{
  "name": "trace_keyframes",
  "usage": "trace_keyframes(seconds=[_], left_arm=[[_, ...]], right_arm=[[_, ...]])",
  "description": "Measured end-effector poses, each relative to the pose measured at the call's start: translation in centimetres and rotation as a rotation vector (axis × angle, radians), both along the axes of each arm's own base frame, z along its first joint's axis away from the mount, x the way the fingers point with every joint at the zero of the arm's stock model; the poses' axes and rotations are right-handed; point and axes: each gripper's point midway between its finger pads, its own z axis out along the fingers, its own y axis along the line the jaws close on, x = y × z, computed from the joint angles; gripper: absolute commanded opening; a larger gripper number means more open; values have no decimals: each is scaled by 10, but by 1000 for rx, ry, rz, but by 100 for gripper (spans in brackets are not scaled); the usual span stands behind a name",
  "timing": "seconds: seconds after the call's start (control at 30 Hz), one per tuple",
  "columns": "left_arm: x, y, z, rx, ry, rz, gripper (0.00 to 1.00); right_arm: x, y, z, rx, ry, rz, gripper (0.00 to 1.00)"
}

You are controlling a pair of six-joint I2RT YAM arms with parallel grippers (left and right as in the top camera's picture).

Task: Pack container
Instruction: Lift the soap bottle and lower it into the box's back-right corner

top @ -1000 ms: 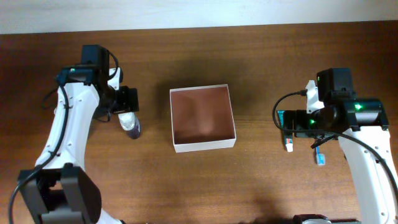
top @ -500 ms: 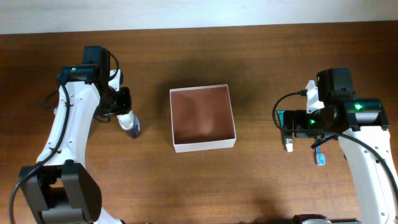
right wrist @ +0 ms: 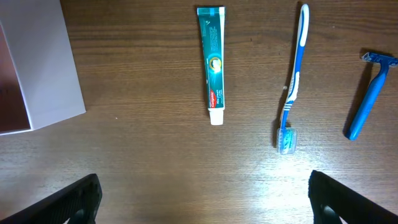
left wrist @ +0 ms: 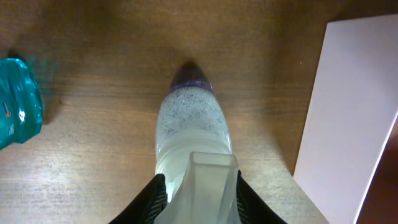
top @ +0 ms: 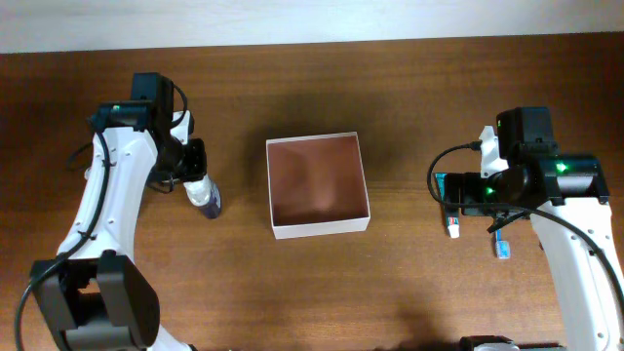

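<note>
The container (top: 322, 228), a shallow white-walled box with a reddish-brown inside, sits mid-table; its white wall (left wrist: 348, 112) shows at the right of the left wrist view. To its left lies a clear bottle (top: 205, 198) with a whitish cap and a purple lower end. My left gripper (top: 193, 168) is shut on this bottle (left wrist: 191, 124), its fingers (left wrist: 152, 199) pressed against both sides of the near end. My right gripper (top: 458, 192) hangs wide open over bare wood (right wrist: 205, 199), short of a toothpaste tube (right wrist: 213, 62).
A teal mouthwash bottle (left wrist: 18, 106) lies just left of the held bottle. A blue toothbrush (right wrist: 293, 81) and a blue razor (right wrist: 370, 93) lie right of the toothpaste. The container's corner (right wrist: 43, 68) is at the left of the right wrist view.
My left gripper's fingers have closed onto the clear bottle. The right arm has not moved.
</note>
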Motion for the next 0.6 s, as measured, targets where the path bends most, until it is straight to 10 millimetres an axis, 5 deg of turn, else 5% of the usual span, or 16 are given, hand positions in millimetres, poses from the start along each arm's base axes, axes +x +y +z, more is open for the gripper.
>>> trace_keyframes(seconds=[0.17, 0.27, 0.43, 0.6], left_arm=[[3, -12, 24, 10, -5, -31, 0], [13, -29, 64, 27, -77, -69, 0], [28, -77, 126, 14, -254, -151, 0], [22, -140, 140, -32, -318, -254, 0]], right_arm=[[0, -1, 0, 1, 0, -8, 99], [0, -5, 0, 1, 0, -23, 99], [0, -9, 0, -1, 1, -41, 99], [0, -10, 0, -2, 0, -42, 99]])
